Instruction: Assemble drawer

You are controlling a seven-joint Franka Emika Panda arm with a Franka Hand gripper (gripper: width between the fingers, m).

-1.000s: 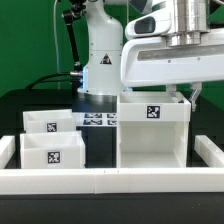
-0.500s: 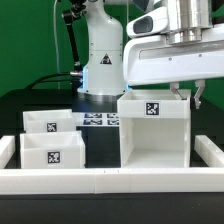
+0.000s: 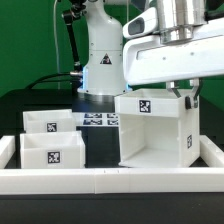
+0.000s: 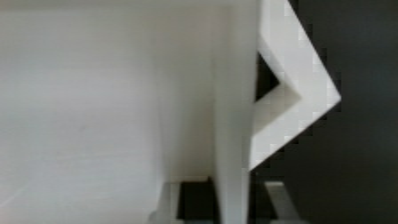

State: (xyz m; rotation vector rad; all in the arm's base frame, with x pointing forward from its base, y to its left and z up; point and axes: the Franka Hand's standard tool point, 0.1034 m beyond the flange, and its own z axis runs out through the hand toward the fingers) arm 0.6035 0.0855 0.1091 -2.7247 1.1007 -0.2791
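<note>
The drawer's tall white housing (image 3: 150, 135) stands at the exterior view's right, turned so that a second tagged side face shows. My gripper (image 3: 187, 97) reaches down from above and is shut on the housing's back right top wall. In the wrist view the housing's thin wall (image 4: 240, 120) runs between my fingers, with the gripper (image 4: 237, 198) closed around it. Two small open-top trays sit at the left, one behind (image 3: 48, 122) and one in front (image 3: 50, 155), both apart from the housing.
The long low white border wall (image 3: 110, 181) runs along the front and up both sides. The marker board (image 3: 100, 120) lies flat between the trays and the housing. The robot's white base (image 3: 100, 60) stands behind.
The housing has turned in my grip: its top tag has shifted left and up, and its right side face with a tag now shows. The trays have not moved.
</note>
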